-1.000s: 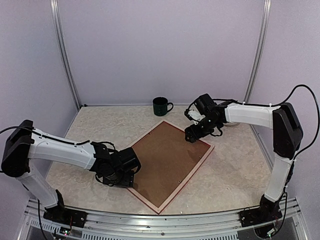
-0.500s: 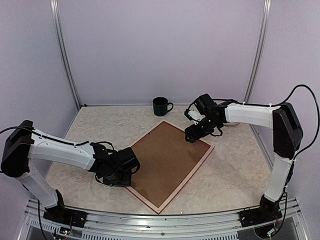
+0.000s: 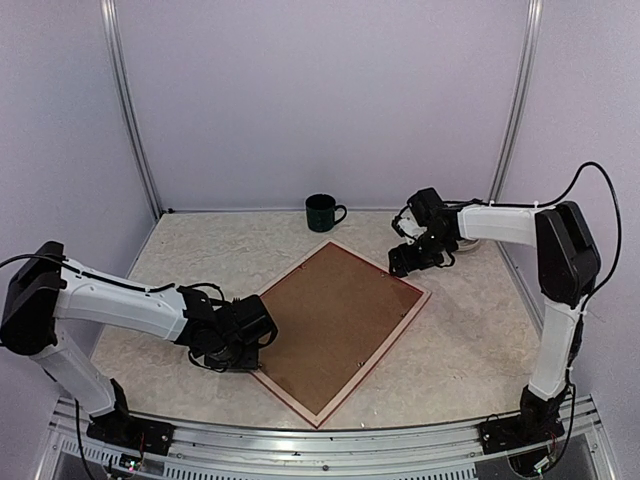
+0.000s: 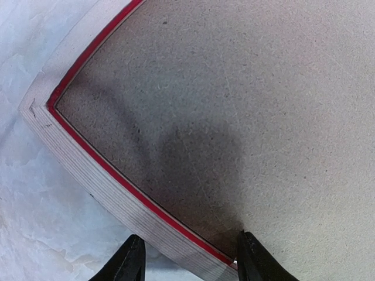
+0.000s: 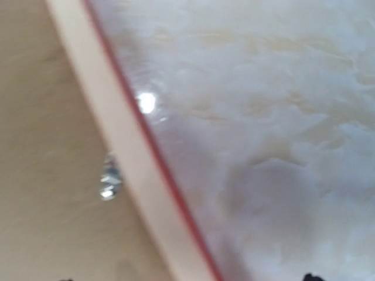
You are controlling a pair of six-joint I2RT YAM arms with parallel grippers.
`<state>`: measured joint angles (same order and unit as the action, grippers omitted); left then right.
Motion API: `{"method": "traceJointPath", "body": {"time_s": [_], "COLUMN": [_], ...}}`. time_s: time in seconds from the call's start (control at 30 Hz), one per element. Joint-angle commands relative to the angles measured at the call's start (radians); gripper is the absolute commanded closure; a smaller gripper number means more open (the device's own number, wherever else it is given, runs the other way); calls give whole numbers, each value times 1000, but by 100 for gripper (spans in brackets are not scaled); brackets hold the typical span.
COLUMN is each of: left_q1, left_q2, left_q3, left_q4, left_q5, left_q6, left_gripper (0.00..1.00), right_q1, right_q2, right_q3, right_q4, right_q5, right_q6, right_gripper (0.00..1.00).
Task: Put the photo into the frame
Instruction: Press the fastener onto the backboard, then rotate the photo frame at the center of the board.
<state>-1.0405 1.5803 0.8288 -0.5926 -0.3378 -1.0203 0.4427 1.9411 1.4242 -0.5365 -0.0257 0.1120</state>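
Your frame (image 4: 99,186) lies face down at picture centre with the backing board (image 3: 335,325) seated in it. No photo shows. The left gripper (image 4: 188,259) straddles the left rail, fingers apart. The right gripper (image 3: 398,265), at the upper-right corner, is open. This looks like the closing stage: next, pinch that rail squarely.

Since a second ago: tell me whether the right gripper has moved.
Yes. The right gripper has shifted right, away from the mug, from over the backing board to the far right edge of the frame.
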Motion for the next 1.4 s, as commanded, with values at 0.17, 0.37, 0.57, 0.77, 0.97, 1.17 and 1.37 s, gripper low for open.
{"method": "traceJointPath", "body": {"time_s": [0.17, 0.37, 0.57, 0.77, 0.97, 1.17, 1.37], "left_q1": [33, 59, 124, 190, 192, 191, 176], "left_q2": [25, 52, 77, 63, 60, 57, 37], "left_q3": [5, 5, 0, -8, -20, -27, -17], "left_q4": [27, 65, 89, 109, 79, 68, 35], "left_q5": [15, 14, -6, 3, 8, 53, 91], "left_q6": [44, 67, 115, 178, 196, 203, 206], "left_gripper": [44, 44, 44, 43, 44, 50, 63], "right_q1": [-62, -62, -62, -61, -49, -36, -27], "right_q2": [98, 110, 36, -91, -197, -256, -265], "right_q3": [46, -8, -143, -304, -419, -471, -495], "right_q4": [42, 61, 101, 176, 209, 223, 245], "right_q5": [-194, -287, -338, -355, -322, -288, -279], "right_q6": [33, 34, 61, 132, 177, 203, 220], "right_gripper": [16, 17, 17, 17, 18, 18, 18]}}
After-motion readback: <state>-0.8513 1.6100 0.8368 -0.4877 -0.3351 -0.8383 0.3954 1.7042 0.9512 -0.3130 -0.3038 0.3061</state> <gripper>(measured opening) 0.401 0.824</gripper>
